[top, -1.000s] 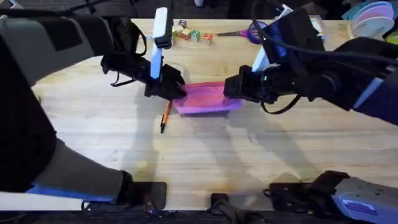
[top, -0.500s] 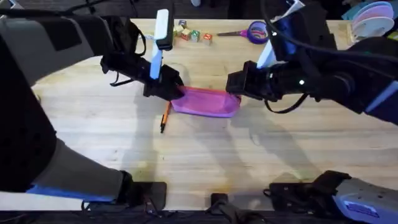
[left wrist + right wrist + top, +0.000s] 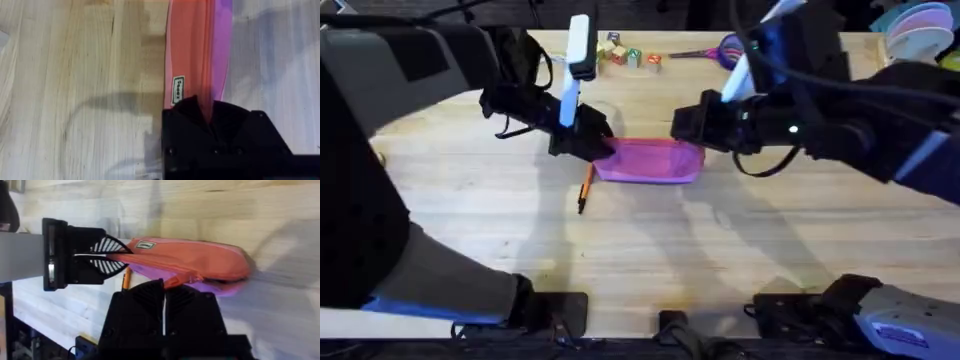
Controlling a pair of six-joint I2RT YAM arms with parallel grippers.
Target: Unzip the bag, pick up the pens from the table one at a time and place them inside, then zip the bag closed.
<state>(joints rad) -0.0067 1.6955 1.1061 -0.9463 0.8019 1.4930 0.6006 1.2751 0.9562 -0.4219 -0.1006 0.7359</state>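
Note:
The pink bag [image 3: 645,160] is held up on its edge near the middle of the table [image 3: 650,250]. My left gripper [image 3: 603,148] is shut on its left end, which shows up close in the left wrist view [image 3: 206,117] with the bag [image 3: 195,50] stretching away from it. My right gripper [image 3: 688,128] is shut on the bag's zipper edge near the right end; in the right wrist view [image 3: 164,286] it pinches the top seam of the bag [image 3: 200,262]. An orange pen [image 3: 586,187] lies just below the bag's left end, partly hidden [image 3: 126,278].
Purple-handled scissors [image 3: 730,50] and small coloured blocks [image 3: 625,56] sit along the far edge. Stacked plates [image 3: 920,20] are at the far right corner. Bare wood spreads in front of the bag toward the arm bases.
My right gripper has shifted a little to the left along the bag's top edge. The bag has slid slightly left. The left gripper has kept its hold.

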